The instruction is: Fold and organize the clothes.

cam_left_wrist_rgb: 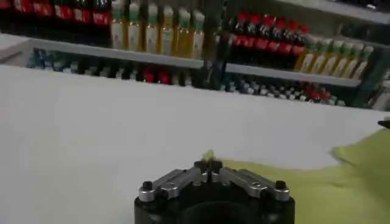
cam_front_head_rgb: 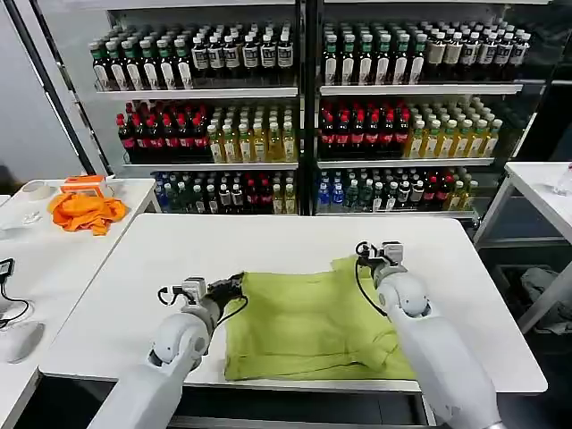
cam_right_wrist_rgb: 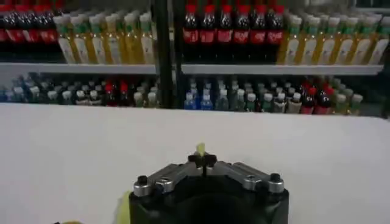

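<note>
The clothes, a lime T-shirt [cam_front_head_rgb: 308, 323], lie partly folded on the white table [cam_front_head_rgb: 268, 246] in the head view. My left gripper [cam_front_head_rgb: 234, 284] is shut on the shirt's far left corner, and a tip of lime cloth [cam_left_wrist_rgb: 209, 156] pokes out between its closed fingers. My right gripper [cam_front_head_rgb: 365, 254] is shut on the far right corner, where a small lime tuft [cam_right_wrist_rgb: 200, 149] sticks up from the pinch. Both grippers sit low over the table at the shirt's far edge. The rest of the shirt [cam_left_wrist_rgb: 341, 189] spreads beside the left gripper.
An orange cloth [cam_front_head_rgb: 87, 212] lies on a side table at the left, next to a small orange box [cam_front_head_rgb: 86, 183]. Shelves of bottles [cam_front_head_rgb: 304, 116] stand behind the table. Another white table [cam_front_head_rgb: 543, 192] stands at the right. Bare tabletop lies beyond the shirt.
</note>
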Robot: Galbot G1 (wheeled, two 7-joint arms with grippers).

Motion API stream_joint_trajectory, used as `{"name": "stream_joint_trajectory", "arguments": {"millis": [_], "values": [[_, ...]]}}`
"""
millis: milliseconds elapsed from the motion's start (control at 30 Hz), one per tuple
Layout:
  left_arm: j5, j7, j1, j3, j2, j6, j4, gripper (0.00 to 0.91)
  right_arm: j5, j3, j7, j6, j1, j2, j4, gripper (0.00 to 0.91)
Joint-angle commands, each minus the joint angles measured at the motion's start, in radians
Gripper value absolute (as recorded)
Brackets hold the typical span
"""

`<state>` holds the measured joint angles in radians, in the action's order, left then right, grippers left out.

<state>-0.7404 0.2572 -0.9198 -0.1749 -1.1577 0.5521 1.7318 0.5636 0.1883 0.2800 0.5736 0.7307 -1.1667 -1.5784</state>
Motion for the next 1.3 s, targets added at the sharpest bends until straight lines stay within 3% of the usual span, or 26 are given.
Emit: {"name": "stream_joint_trajectory", "arguments": {"millis": [33,367,833,1033,1300], "values": [[-0.012,-0.004,-0.122,-0.023,0.025,-0.007,0.181,0.03,0.005,0.057,-0.001,0.005,0.159,0.078,-0.253,0.0],[0.001,-0.005,-0.268,-0.05,0.044,-0.006,0.295,0.03,0.002,0.158,0.0,0.004,0.415,0.156,-0.471,0.0],[0.006,-0.008,-0.377,-0.086,0.057,-0.002,0.353,0.03,-0.053,0.259,0.006,0.005,0.639,0.117,-0.627,0.0],[0.014,-0.012,-0.382,-0.083,0.05,-0.002,0.327,0.03,-0.053,0.254,0.008,0.004,0.636,0.106,-0.611,0.0],[0.032,-0.015,-0.346,-0.072,0.038,-0.015,0.243,0.03,-0.07,0.195,0.009,0.004,0.524,0.074,-0.47,0.0]]}}
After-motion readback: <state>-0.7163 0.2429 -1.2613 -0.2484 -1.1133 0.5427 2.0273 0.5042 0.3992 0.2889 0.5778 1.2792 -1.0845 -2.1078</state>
